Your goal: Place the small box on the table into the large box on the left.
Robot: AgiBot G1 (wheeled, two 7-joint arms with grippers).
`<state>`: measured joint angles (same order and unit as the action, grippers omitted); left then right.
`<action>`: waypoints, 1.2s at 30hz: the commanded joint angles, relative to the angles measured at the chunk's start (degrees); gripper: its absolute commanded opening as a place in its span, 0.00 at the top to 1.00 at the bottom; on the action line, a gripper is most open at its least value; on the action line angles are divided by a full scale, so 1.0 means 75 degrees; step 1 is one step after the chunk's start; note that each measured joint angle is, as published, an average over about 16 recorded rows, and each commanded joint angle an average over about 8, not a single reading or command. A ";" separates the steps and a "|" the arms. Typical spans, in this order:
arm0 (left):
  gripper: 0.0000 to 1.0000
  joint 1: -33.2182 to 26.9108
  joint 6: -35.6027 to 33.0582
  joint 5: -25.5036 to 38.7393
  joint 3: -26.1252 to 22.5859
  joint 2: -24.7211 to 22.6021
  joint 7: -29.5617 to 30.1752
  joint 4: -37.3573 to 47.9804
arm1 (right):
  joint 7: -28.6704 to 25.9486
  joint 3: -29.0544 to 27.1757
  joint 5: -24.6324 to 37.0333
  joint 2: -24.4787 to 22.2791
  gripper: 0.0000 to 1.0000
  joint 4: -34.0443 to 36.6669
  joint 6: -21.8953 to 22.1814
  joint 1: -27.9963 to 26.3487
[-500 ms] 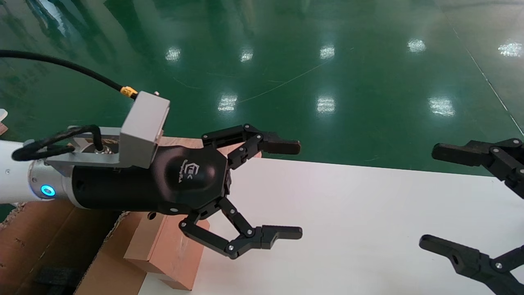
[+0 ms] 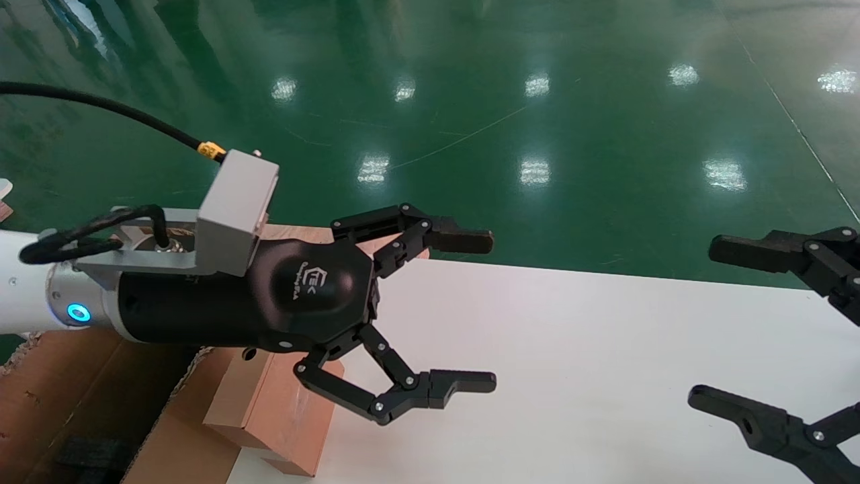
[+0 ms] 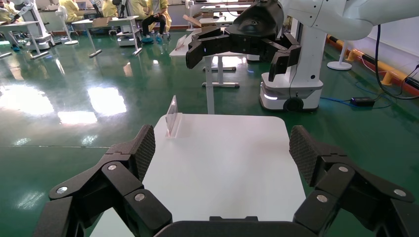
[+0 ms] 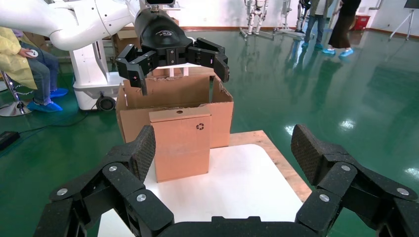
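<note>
The small box (image 2: 282, 417) stands on edge at the left end of the table (image 2: 571, 349), against the large box (image 2: 40, 396). In the right wrist view the small box (image 4: 180, 143) shows its recycling symbol and the round hole on top, with the large box (image 4: 217, 106) behind it. My left gripper (image 2: 494, 310) is open and empty, hovering above the small box and pointing out over the table; it also shows in the right wrist view (image 4: 173, 61). My right gripper (image 2: 702, 323) is open and empty over the table's right end, facing the small box.
A bare wooden board (image 4: 276, 158) sticks out under the table on its far side. A clear plastic stand (image 3: 172, 116) sits near the table's far edge towards the right end. Green floor surrounds the table.
</note>
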<state>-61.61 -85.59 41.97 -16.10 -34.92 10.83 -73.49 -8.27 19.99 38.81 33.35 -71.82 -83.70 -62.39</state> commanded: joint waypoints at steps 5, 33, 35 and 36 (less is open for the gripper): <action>0.00 -0.0013 0.0072 0.0109 -0.0009 0.0100 0.0070 0.0029 | 0.0000 0.0000 0.0000 0.0000 1.00 0.0000 0.0000 0.0000; 0.00 -0.2510 0.0007 0.4238 -0.1064 0.1841 0.3721 -0.0597 | 0.0001 0.0000 -0.0001 -0.0001 1.00 0.0003 0.0003 0.0000; 0.00 -0.2500 -0.0002 0.4228 -0.1075 0.1816 0.3701 -0.0558 | 0.0001 0.0000 -0.0001 -0.0001 1.00 0.0003 0.0003 0.0000; 0.00 -0.2494 -0.0005 0.4230 -0.1084 0.1798 0.3689 -0.0533 | 0.0001 0.0000 -0.0001 -0.0001 1.00 0.0003 0.0003 0.0000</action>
<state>-80.79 -85.61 74.54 -24.55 -21.88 38.85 -77.39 -8.26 19.99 38.81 33.34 -71.80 -83.68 -62.39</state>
